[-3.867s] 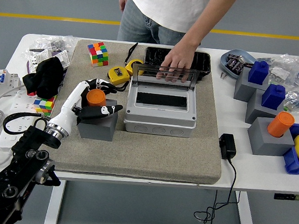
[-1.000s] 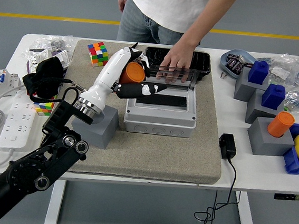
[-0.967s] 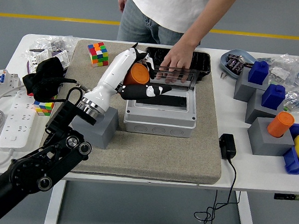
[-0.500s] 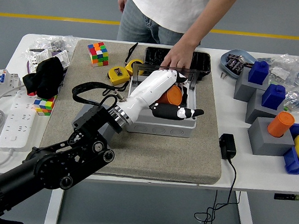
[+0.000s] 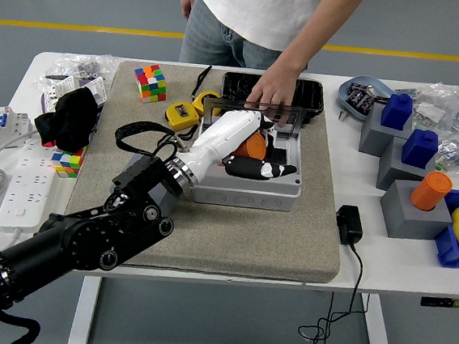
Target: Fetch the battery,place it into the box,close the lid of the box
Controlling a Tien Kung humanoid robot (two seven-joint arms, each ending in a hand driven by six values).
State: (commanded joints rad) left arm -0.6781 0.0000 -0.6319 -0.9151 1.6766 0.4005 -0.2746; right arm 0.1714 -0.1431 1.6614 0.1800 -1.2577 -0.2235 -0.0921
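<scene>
The orange cylindrical battery [image 5: 255,145] is held in my left hand [image 5: 269,151], whose white palm and black fingers curl around it. The hand is low over the open inside of the grey box [image 5: 248,188] in the middle of the mat, with the thumb lying across the box's front part. The box's clear lid [image 5: 293,118] stands upright at the back. A person at the far side rests a hand [image 5: 272,88] on the lid's top edge. My right arm is not in view.
A yellow tape measure [image 5: 181,116] and a colour cube [image 5: 149,82] lie left of the box, with a black tray [image 5: 312,94] behind it. Grey stands with blue and orange cylinders [image 5: 431,191] are at the right. A black adapter [image 5: 348,224] lies near the mat's right edge.
My left hand carried the battery from the grey stand at the left over to the box. In the last half second it dropped lower into the box and drew slightly left.
</scene>
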